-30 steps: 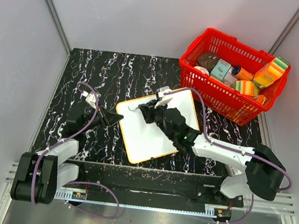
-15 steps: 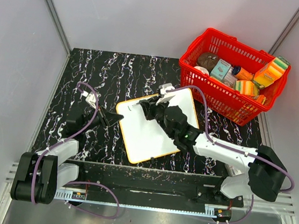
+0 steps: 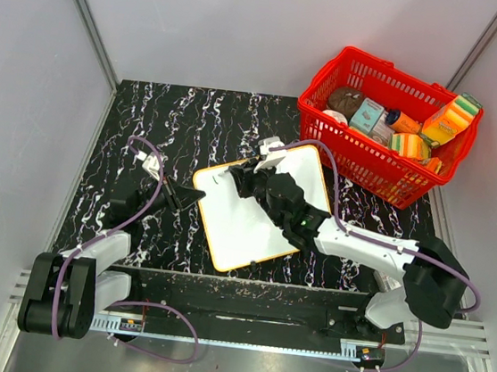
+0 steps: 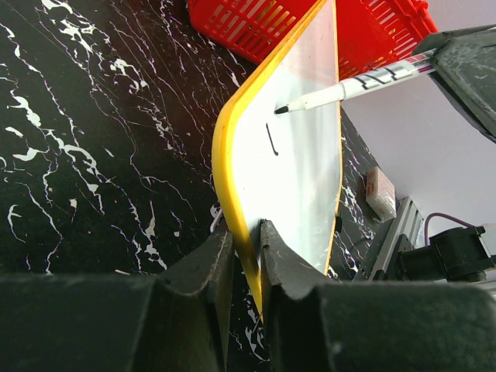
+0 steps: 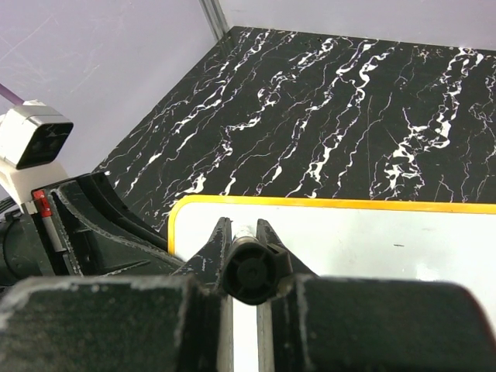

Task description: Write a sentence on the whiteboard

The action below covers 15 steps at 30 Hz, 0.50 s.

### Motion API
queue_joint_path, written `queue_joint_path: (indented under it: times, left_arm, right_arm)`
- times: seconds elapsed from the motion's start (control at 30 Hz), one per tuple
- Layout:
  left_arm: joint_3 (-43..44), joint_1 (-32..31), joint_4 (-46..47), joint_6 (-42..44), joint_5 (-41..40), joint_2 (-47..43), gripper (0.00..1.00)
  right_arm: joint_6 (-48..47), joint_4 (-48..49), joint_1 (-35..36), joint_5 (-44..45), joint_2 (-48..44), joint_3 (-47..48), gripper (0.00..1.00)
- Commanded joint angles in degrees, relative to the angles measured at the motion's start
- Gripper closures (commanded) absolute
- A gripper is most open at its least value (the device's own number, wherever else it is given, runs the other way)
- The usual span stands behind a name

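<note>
The whiteboard [image 3: 253, 227], white with an orange-yellow rim, lies tilted on the black marbled table. My left gripper [image 3: 198, 196] is shut on its left edge, and in the left wrist view the rim sits pinched between the jaws of that gripper [image 4: 246, 234]. My right gripper [image 3: 242, 178] hovers over the board's far-left corner, shut on a white marker [image 4: 364, 81]. The marker's dark end cap [image 5: 249, 271] faces the right wrist camera. The marker's tip points at the board just above a short black stroke [image 4: 273, 139].
A red basket [image 3: 370, 157] holding sponges, boxes and other small items stands at the back right, close to the whiteboard's far-right corner. Grey walls enclose the table on three sides. The arm bases and a rail run along the near edge.
My right gripper has shifted slightly left and away along the board's far edge with the marker. The left gripper and the whiteboard have stayed put.
</note>
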Motion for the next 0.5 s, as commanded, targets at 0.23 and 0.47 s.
queue_joint_path:
  times: [0.23, 0.47]
  left_arm:
    - [-1.03, -0.26, 2.47, 3.62, 1.06, 0.58, 1.00]
    - [-1.03, -0.26, 2.47, 3.53, 1.06, 0.58, 1.00]
  right_arm:
    - [-0.04, 0.42, 0.16, 3.07, 1.03, 1.42, 1.00]
    - [0.49, -0.46, 0.17, 2.19, 0.32, 0.10, 1.00]
